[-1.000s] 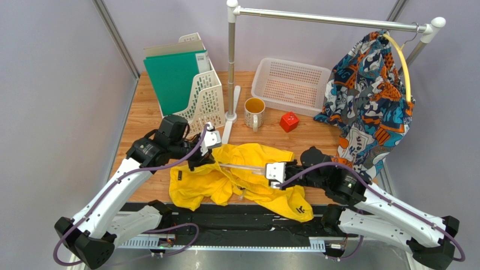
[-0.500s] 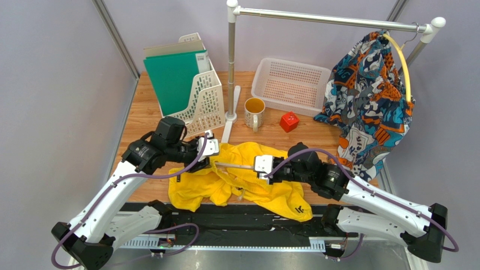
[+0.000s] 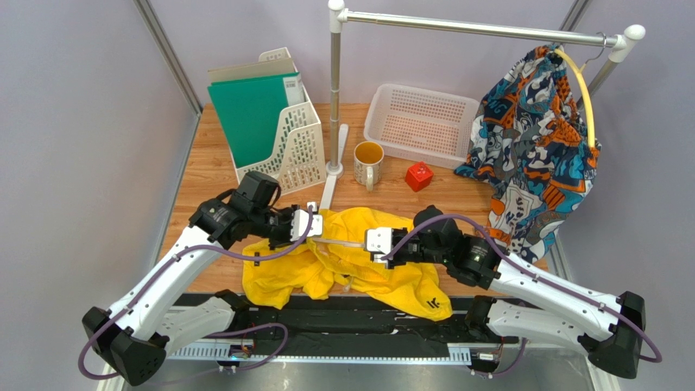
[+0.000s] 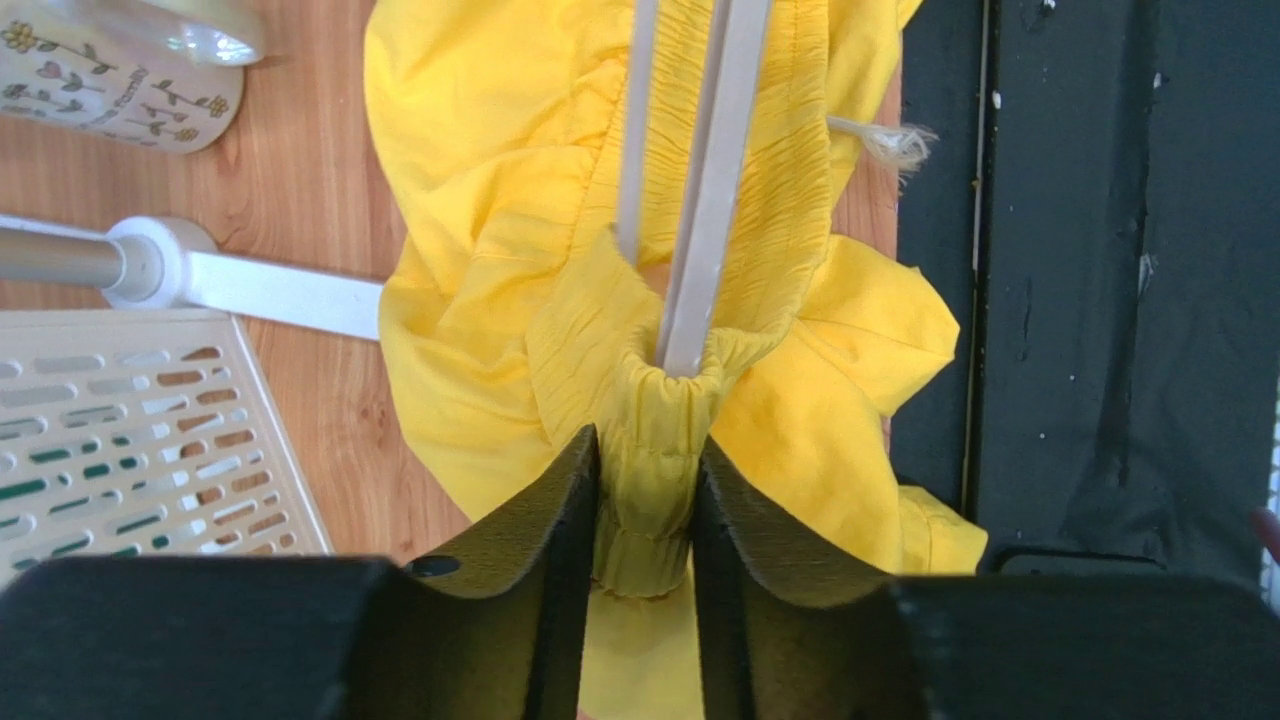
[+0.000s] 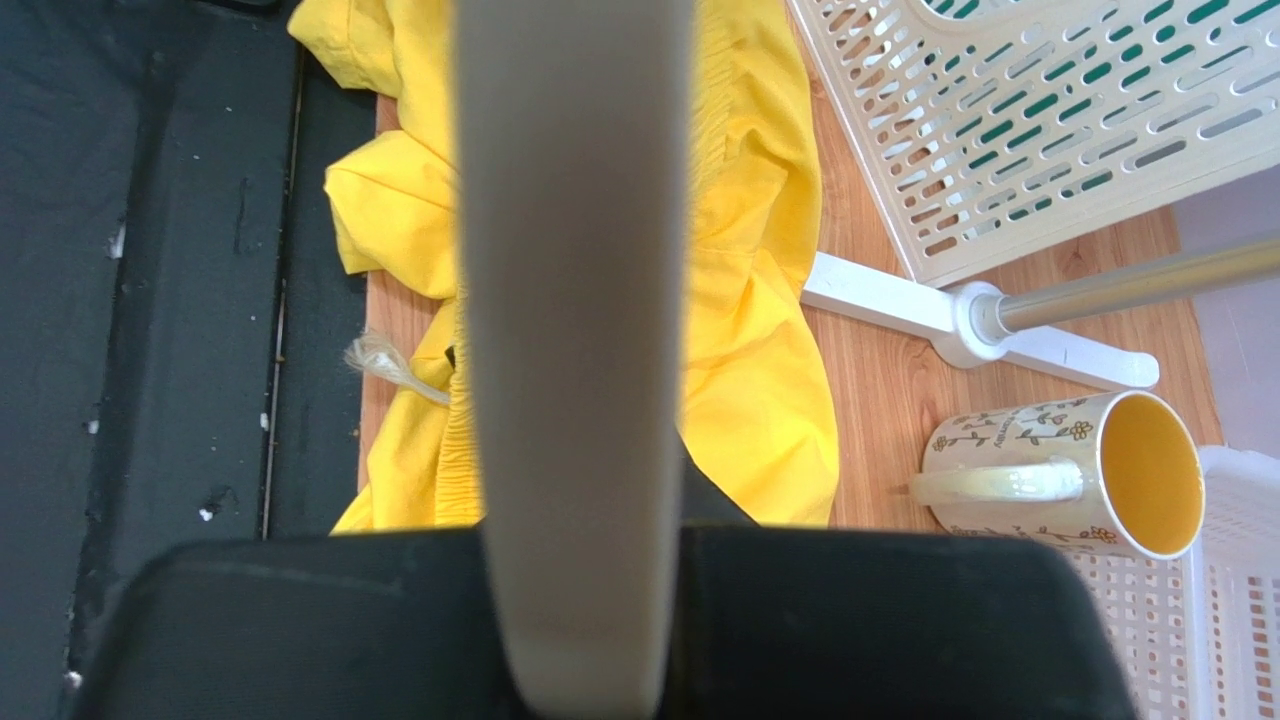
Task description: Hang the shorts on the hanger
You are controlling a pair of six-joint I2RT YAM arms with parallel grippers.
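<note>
The yellow shorts (image 3: pixel 359 261) lie crumpled on the table's near middle. The beige hanger (image 3: pixel 343 243) lies across them, and one arm (image 4: pixel 714 180) is pushed into the gathered waistband (image 4: pixel 646 405). My left gripper (image 3: pixel 314 224) stands at the shorts' left edge. It is open, its jaws straddling the bunched waistband just past the hanger's tip (image 4: pixel 646 465). My right gripper (image 3: pixel 377 241) is shut on the hanger's other part (image 5: pixel 571 300), over the shorts (image 5: pixel 751 345). The hanger's hook is hidden.
A mug (image 3: pixel 368 163), a red cube (image 3: pixel 418 176) and a white basket (image 3: pixel 420 122) stand behind the shorts. A file rack (image 3: pixel 285 138) sits at back left beside the rail stand (image 3: pixel 334 90). A patterned garment (image 3: pixel 534 147) hangs at right. A black mat (image 3: pixel 351 314) edges the front.
My left gripper has opened and stayed about where it was, at the waistband at the hanger's tip. My right gripper has pushed the hanger leftward into the shorts.
</note>
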